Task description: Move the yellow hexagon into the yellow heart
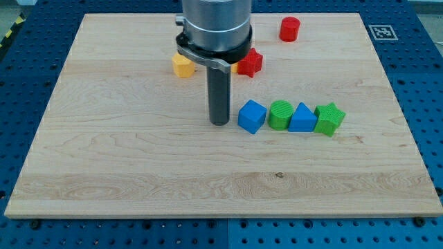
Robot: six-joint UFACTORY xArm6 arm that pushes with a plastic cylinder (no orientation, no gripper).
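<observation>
A: Item one, camera view: my tip (219, 123), lower end of a straight dark rod, resting on the pale wooden surface (138, 166). Hand?

B: No hand is fitted, so no spread or pinch to record. Take the tip as landmark.

A: Blue plastic cube (252, 116): just to the view's right of the tip, a narrow gap between them.

B: Beyond it, in one row running away from the tip to the view's right: green cylinder (280, 115), blue triangular block (302, 118), green star-shaped block (329, 119), each touching the next.

A: Yellow block (183, 66), six-sided as far as can be made out: toward the view's top and left of the tip, well apart from it.

B: Red star-shaped block (250, 62): toward the view's top and right of the tip. A sliver of a second yellow block (236, 68) shows beside it, mostly hidden by the arm's housing; shape not readable.

A: Red cylinder (290, 30): farthest from the tip, near the surface's top edge.
</observation>
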